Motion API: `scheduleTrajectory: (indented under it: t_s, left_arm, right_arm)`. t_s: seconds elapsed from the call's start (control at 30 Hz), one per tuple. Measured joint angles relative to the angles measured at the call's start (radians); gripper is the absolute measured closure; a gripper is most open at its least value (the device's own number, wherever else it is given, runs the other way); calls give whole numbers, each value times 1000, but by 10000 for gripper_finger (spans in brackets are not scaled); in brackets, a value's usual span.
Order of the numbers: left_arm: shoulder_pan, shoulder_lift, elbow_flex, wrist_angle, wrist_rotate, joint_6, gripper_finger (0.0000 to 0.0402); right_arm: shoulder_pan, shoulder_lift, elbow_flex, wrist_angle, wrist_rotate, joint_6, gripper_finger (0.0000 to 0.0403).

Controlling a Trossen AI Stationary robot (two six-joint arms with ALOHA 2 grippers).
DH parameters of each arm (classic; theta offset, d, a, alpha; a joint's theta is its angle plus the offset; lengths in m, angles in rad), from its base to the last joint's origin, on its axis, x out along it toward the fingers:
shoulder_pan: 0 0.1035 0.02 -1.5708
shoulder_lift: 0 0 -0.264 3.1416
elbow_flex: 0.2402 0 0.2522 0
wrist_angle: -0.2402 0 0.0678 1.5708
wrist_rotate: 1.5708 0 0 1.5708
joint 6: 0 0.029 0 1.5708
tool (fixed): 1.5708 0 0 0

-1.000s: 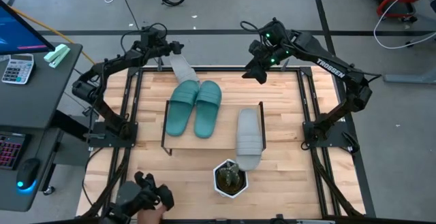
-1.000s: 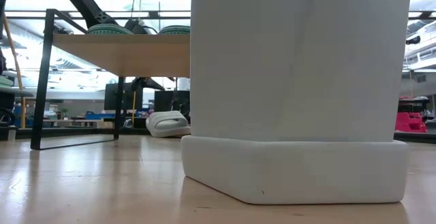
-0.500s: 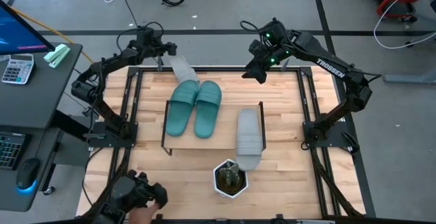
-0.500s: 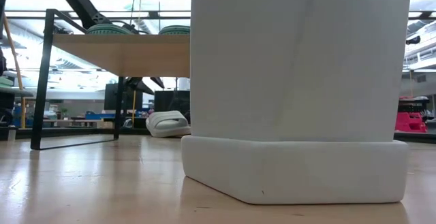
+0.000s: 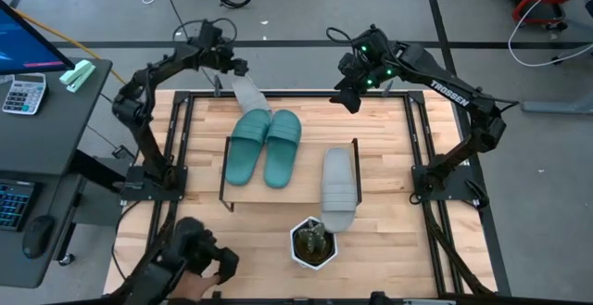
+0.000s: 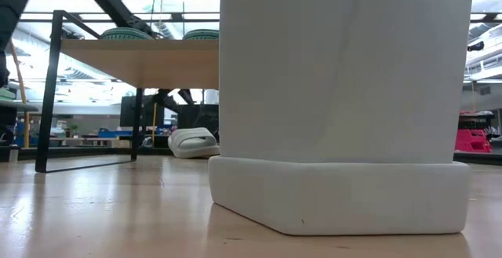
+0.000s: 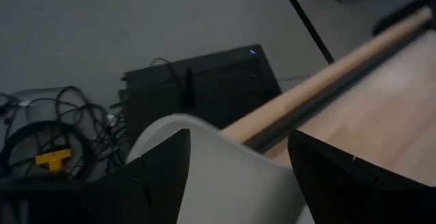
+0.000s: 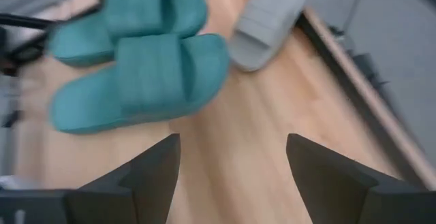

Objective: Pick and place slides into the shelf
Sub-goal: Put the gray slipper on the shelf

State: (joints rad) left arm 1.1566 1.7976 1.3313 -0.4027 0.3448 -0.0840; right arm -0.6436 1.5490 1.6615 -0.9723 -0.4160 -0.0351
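A light grey slide (image 5: pixel 248 94) lies flat on the table by its far edge, also visible in the low view (image 6: pixel 192 142). My left gripper (image 5: pixel 233 67) is open at its far end, and the left wrist view shows the slide (image 7: pixel 225 183) below my gripper's (image 7: pixel 238 139) fingers. The teal pair (image 5: pixel 265 146) lies side by side on the shelf (image 5: pixel 301 180). The second grey slide (image 5: pixel 339 189) lies on the shelf's right part. My right gripper (image 5: pixel 347 99) hangs open over the table's far right, above the boards (image 8: pixel 231 139). My left gripper has its open fingers (image 7: pixel 160 176) above the grey slide's far end (image 7: pixel 204 132), coming from the far side and slanting down. They do not touch it yet. The slide lies flat on the table.
A white pot with a plant (image 5: pixel 313 242) stands near the table's near edge and fills most of the low view (image 6: pixel 337 101). A person's hand with a controller (image 5: pixel 199 259) shows at the near left. A desk with a calculator (image 5: pixel 23 92) stands left of the table.
My left arm has changed its pose, with its elbow swung up and toward the far edge. Its gripper has stayed by the grey slide's far end, and the slide has kept its place. The person's hand at the near left has shifted.
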Motion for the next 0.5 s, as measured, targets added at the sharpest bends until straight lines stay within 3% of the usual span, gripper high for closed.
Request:
scheduleTrajectory:
  t_s: [0.17,0.27,0.5]
  left_arm:
    - [0,93,183,-173,69,70,147]
    - [1,128,266,-279,71,110,151]
    - [22,168,311,-426,61,199,152]
  right_arm:
    - [40,0,0,34,135,-92,128]
    - [62,0,0,63,164,-103,128]
    - [84,0,0,89,175,-99,128]
